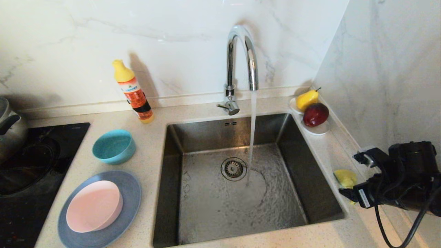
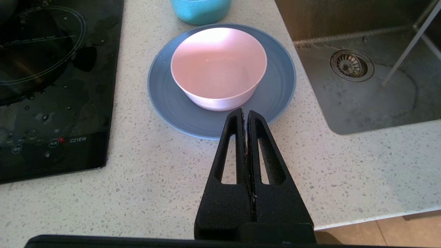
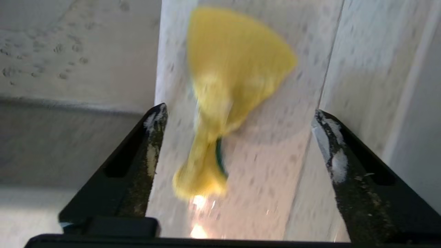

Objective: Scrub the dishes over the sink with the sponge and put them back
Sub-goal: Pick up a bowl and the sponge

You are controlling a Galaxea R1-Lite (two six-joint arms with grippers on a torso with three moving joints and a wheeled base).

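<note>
On the left of the speckled pale surface [image 1: 148, 165], beside a black glass cooktop [image 1: 34, 165], the left end effector [image 2: 246, 115] sits idle with its fingers clenched on nothing, just short of the wide grey-blue plate [image 1: 129, 193]. The pale pink bowl [image 1: 94, 206] rests on that plate, and the smaller teal bowl [image 1: 114, 146] stands close behind — all three look put back, so the scrubbing seems done. In the middle the square brushed-steel sink [image 1: 310, 193] is free of dishes, but water runs from the chrome tap [image 1: 241, 65]. To the right, the small yellow sponge with its green scouring side [image 1: 345, 178] lies on the narrow strip between sink edge and wall, released between the wide-spread fingers of the right end effector [image 3: 237, 120]. That strip is tight — the wall is close, so pulling back towards the robot looks the clearest way out.
</note>
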